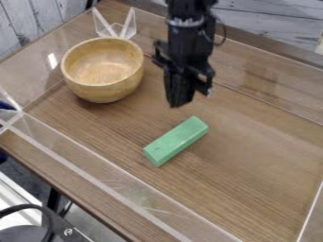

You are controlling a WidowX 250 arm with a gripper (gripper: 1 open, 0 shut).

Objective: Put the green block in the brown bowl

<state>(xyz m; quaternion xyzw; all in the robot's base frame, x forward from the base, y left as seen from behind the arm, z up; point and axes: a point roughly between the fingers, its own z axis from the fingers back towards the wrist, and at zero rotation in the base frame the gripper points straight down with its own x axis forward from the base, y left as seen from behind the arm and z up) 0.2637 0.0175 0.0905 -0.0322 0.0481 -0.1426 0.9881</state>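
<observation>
The green block (176, 141) lies flat on the wooden table, a bright green bar angled diagonally, with nothing touching it. My gripper (184, 96) hangs above and a little behind it, pointing straight down, fingers shut together with nothing between them. The brown bowl (104, 69) stands at the back left, round and tan with a paler inside, holding nothing. The gripper is to the right of the bowl, apart from it.
A clear acrylic wall (51, 151) runs along the table's front and left edges. A clear plastic stand (113, 24) sits behind the bowl. The wooden table (252, 161) extends to the right of the block.
</observation>
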